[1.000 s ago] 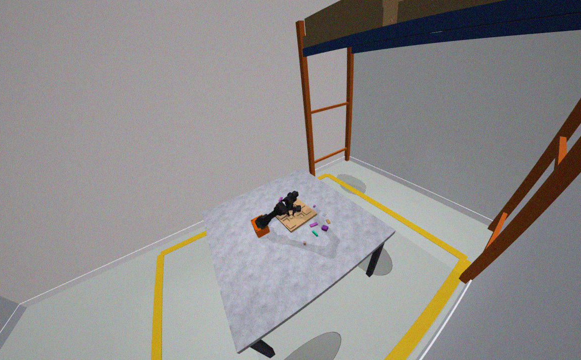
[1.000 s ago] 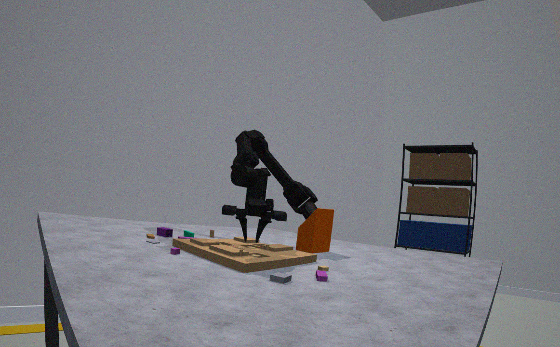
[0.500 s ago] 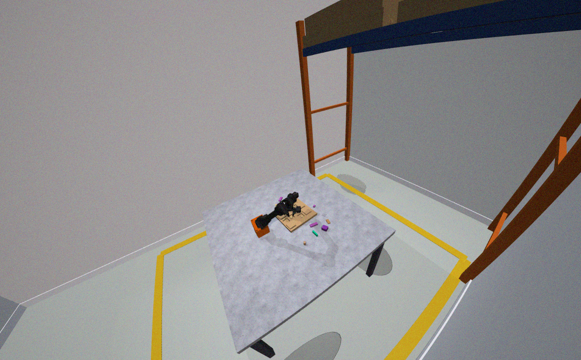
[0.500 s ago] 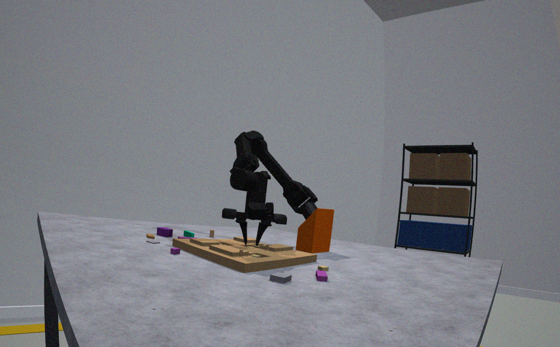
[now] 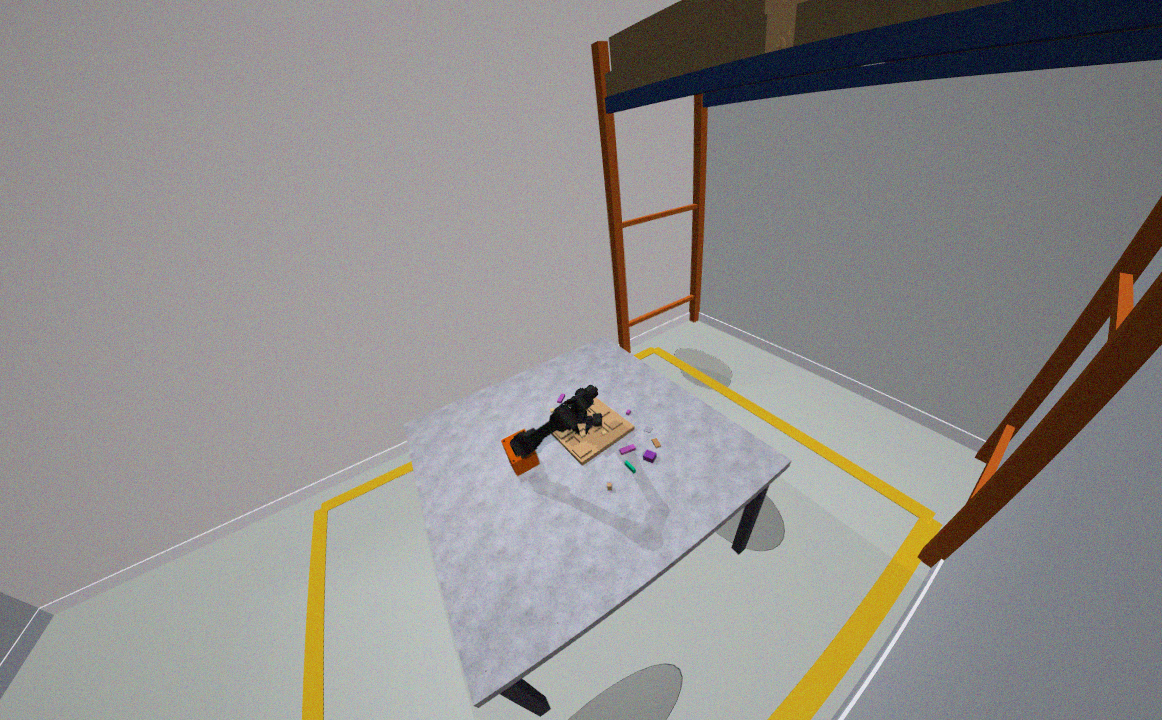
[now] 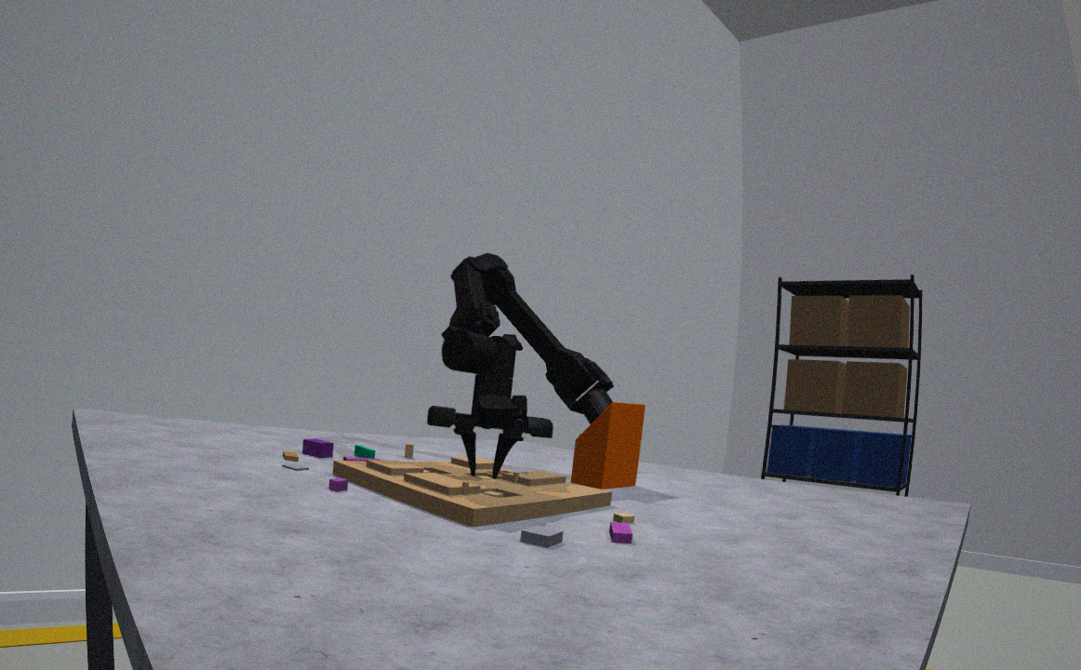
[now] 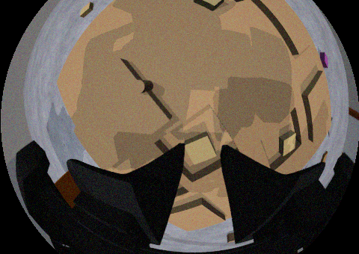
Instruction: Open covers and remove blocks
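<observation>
- Top: I see the grey marbled table (image 5: pixel 495 555) (image 6: pixel 445 616) (image 7: pixel 39 60) on dark legs, a yellow line (image 5: pixel 315 608) (image 6: pixel 28 637) marking the pale floor around it. An orange-brown frame (image 5: pixel 613 197) stands behind, against plain walls. The board (image 5: pixel 588 455) (image 6: pixel 544 504) (image 7: pixel 179 41) lies flat on the table, beside the orange base (image 5: pixel 527 464) (image 6: pixel 623 449) (image 7: pixel 67 188); small coloured pieces lie around it.
- Exterior: My claw (image 5: pixel 581 431) (image 6: pixel 485 475) (image 7: pixel 203 149) points down over the board, tips partly apart, nothing clamped. A purple block (image 5: pixel 649 455) (image 6: pixel 317 448) and a green piece (image 5: pixel 629 466) (image 6: pixel 364 450) sit beyond the board. A rack (image 6: pixel 848 287) of boxes stands by the wall.
- Wrist: A pale square (image 7: pixel 200 149) shows between the tips; I can't tell whether it's a block.
</observation>
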You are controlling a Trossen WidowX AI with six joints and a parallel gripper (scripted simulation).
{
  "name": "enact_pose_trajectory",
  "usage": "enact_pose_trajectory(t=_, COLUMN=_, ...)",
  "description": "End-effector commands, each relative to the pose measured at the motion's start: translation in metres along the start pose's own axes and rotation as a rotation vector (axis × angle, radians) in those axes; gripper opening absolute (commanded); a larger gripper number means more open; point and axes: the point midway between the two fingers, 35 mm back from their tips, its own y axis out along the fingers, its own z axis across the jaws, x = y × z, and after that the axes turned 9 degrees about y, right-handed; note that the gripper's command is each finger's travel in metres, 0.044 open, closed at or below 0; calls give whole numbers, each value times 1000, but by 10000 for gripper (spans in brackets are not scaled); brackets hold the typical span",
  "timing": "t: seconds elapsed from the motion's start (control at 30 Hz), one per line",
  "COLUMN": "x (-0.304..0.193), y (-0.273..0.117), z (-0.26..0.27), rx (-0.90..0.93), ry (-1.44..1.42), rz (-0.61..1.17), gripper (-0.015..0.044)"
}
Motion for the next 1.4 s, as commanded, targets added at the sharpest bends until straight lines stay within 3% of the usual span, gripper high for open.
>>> enact_pose_trajectory(t=0.0, x=-2, y=6, z=1, rx=1, ry=-7, rz=10, gripper=144)
enact_pose_trajectory(t=0.23, x=-2, y=6, z=1, rx=1, ry=-80, rz=9, gripper=144)
enact_pose_trajectory(t=1.2, x=-2, y=6, z=-5, rx=7, ry=-1188, rz=8, gripper=144)
enact_pose_trajectory(t=1.37, x=-2, y=6, z=-5, rx=6, ry=-1070, rz=8, gripper=144)
